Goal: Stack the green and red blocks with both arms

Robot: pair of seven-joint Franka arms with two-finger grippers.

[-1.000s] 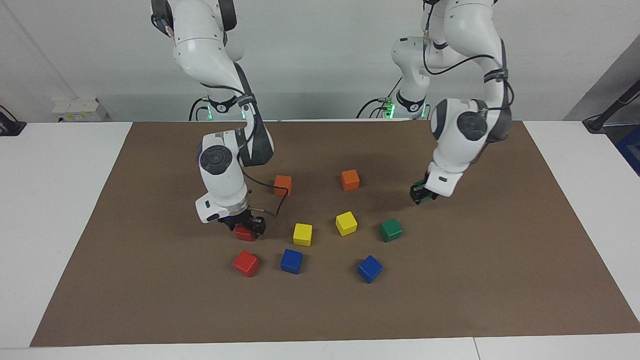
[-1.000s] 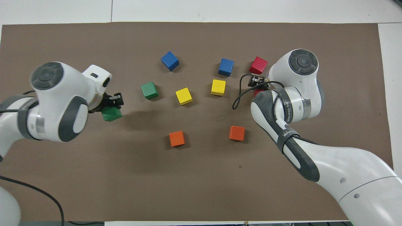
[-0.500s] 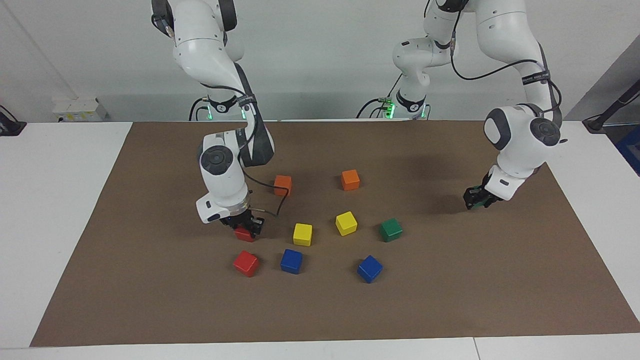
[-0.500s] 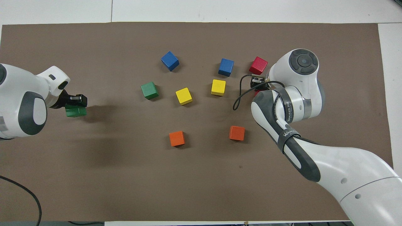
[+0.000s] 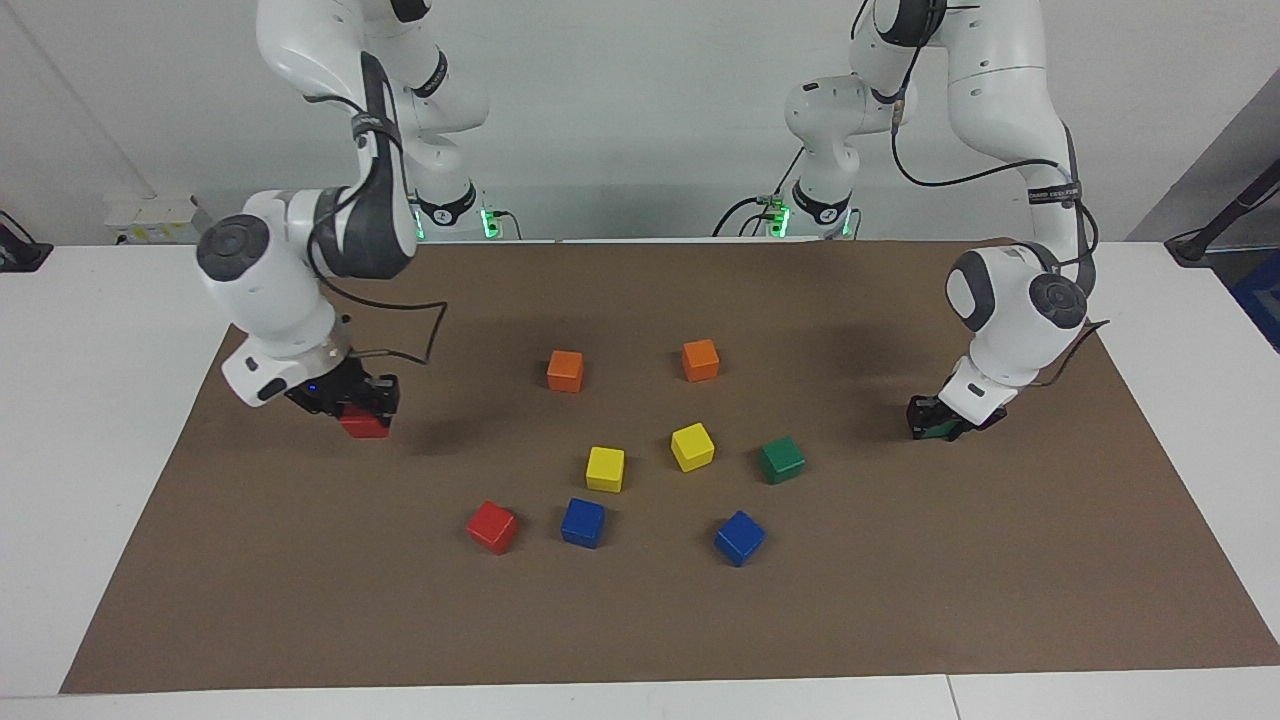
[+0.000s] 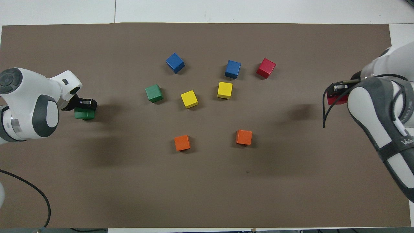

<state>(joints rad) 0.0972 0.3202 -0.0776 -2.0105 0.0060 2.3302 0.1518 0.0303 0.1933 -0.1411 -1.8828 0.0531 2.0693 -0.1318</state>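
Observation:
My left gripper (image 5: 935,416) is shut on a green block (image 5: 941,432) and holds it low over the brown mat at the left arm's end; both also show in the overhead view, the gripper (image 6: 86,105) above the block (image 6: 84,115). My right gripper (image 5: 360,404) is shut on a red block (image 5: 366,427) high over the mat at the right arm's end; in the overhead view the gripper (image 6: 336,88) half hides the block (image 6: 333,99). A second green block (image 5: 781,460) (image 6: 154,93) and a second red block (image 5: 492,526) (image 6: 266,68) lie loose mid-mat.
Two yellow blocks (image 5: 605,468) (image 5: 692,446) lie between the loose green and red ones. Two blue blocks (image 5: 583,522) (image 5: 739,537) lie farther from the robots. Two orange blocks (image 5: 565,370) (image 5: 700,359) lie nearer to them. The brown mat (image 5: 640,620) covers the white table.
The right arm has lifted its red block from beside the yellow blocks and swung it out to its own end. The left arm has carried its green block outward and lower.

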